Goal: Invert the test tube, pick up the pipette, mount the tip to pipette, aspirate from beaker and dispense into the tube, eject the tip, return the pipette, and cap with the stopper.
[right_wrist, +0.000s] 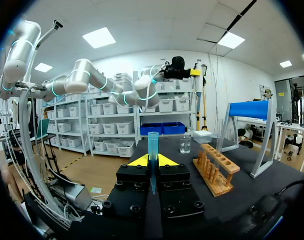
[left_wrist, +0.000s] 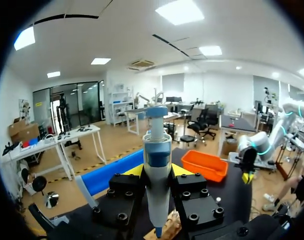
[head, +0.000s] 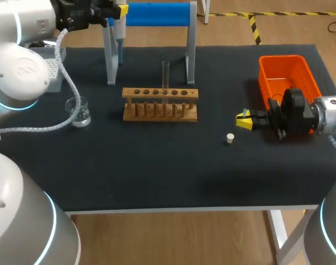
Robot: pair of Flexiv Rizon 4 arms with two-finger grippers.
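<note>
The head view looks down from above and behind on the dark counter (head: 156,176). The left wrist view sits high at its far left corner, looking past the pipette (left_wrist: 156,165) across to the orange bin (left_wrist: 204,167) and right end effector (left_wrist: 247,177). The right wrist view rides low at the counter's right, facing past the tip (right_wrist: 152,150) toward the wooden rack (right_wrist: 214,167) and beaker (right_wrist: 185,145), both shared with the head view.

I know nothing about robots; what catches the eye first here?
The bright orange bin at far right stands out, with the right gripper beside it holding a blue tip. At the back left, the left gripper holds a pipette; a wooden rack sits in the middle.
</note>
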